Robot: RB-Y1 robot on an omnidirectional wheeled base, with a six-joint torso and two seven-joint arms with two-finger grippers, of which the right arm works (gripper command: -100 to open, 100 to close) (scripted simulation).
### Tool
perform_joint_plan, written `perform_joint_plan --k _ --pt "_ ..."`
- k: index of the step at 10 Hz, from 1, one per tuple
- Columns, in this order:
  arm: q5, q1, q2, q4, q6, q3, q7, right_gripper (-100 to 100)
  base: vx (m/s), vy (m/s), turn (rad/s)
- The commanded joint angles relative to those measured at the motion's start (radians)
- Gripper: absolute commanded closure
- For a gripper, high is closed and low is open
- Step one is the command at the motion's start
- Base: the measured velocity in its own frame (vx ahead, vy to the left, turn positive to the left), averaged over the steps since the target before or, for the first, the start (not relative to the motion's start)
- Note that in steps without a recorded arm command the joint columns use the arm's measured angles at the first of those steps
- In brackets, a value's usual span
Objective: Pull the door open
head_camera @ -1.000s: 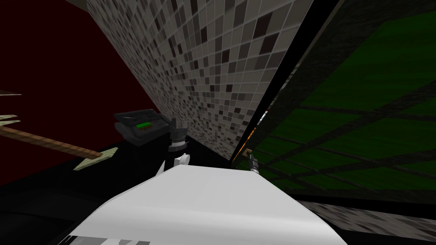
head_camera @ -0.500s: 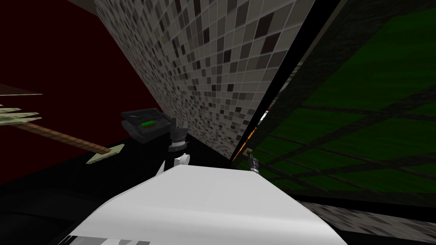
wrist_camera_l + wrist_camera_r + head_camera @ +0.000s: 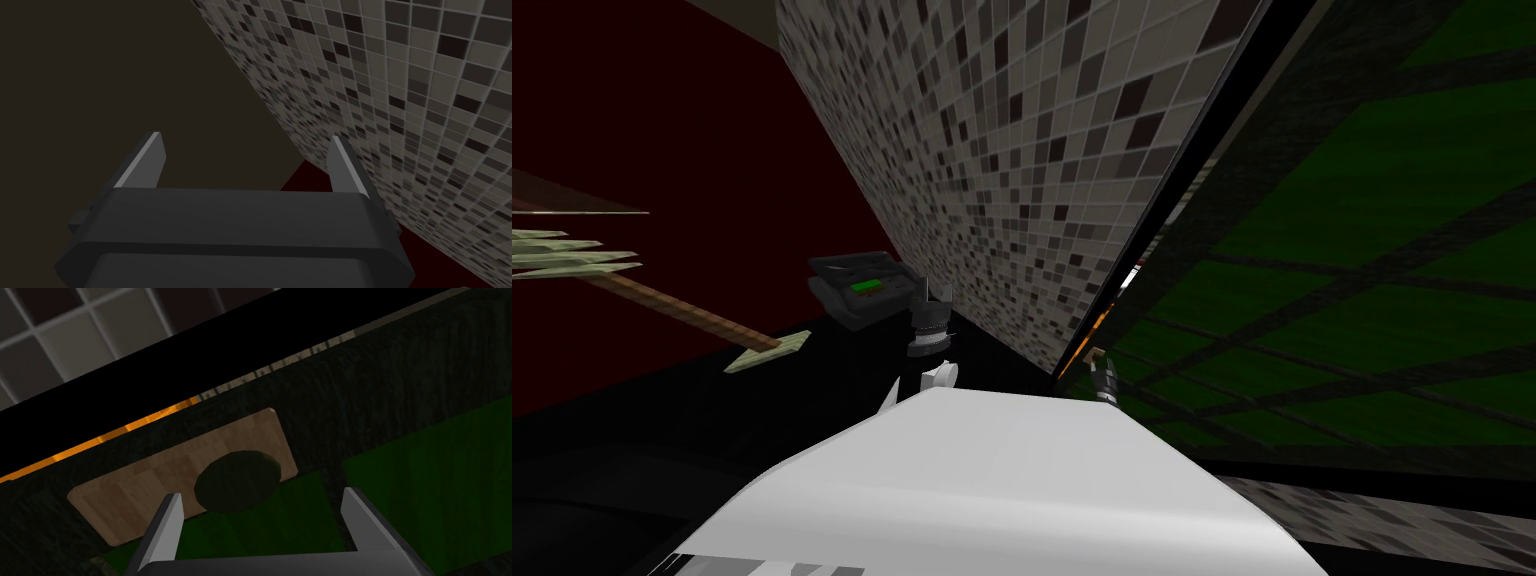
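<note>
Right hand (image 3: 261, 492) spread — facing dark door knob (image 3: 235, 480)

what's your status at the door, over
Right gripper open astride dark knob on green door, not clamped. Left gripper open beside tiled wall. Nothing blocking the knob.

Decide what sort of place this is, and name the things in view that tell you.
Probably indoors in a house, at a doorway, perhaps to a bathroom or kitchen. A mosaic-tiled wall stands beside a dark door with green panels, which has a round dark knob on a wooden plate.
</note>
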Motion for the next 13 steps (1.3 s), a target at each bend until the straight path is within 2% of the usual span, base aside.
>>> perform_joint_plan --k 1,2,3,5,6,7,8,10,11,12,13 --pt "-0.019 -0.003 0.003 -0.001 0.0 0.01 -0.05 -100 -0.046 0.01 0.01" --pt "-0.037 -0.005 0.006 -0.005 0.002 0.019 -0.076 -100 -0.063 0.003 0.038" --pt "-0.037 -0.005 0.006 -0.005 0.002 0.019 -0.09 -100 -0.046 -0.003 0.014" --pt "-0.077 -0.01 0.01 -0.014 0.007 0.037 -0.153 -100 -0.054 -0.012 0.035" --pt "-0.077 -0.01 0.01 -0.014 0.007 0.037 -0.171 -100 -0.054 -0.007 0.015" --pt "-0.098 -0.013 0.013 -0.019 0.01 0.047 -0.206 -100 -0.063 0.002 0.031" --pt "-0.098 -0.013 0.013 -0.019 0.01 0.047 -0.213 -100 -0.049 0.003 0.012" --pt "-0.141 -0.019 0.019 -0.028 0.015 0.067 -0.279 -100 -0.059 0.0 0.04" --pt "-0.141 -0.019 0.019 -0.028 0.015 0.067 -0.296 -100 -0.054 -0.002 0.013" --pt "-0.163 -0.022 0.021 -0.033 0.018 0.077 -0.33 -100 -0.058 -0.009 0.027" --pt "-0.163 -0.022 0.021 -0.033 0.018 0.077 -0.337 -100 -0.049 -0.003 0.016"
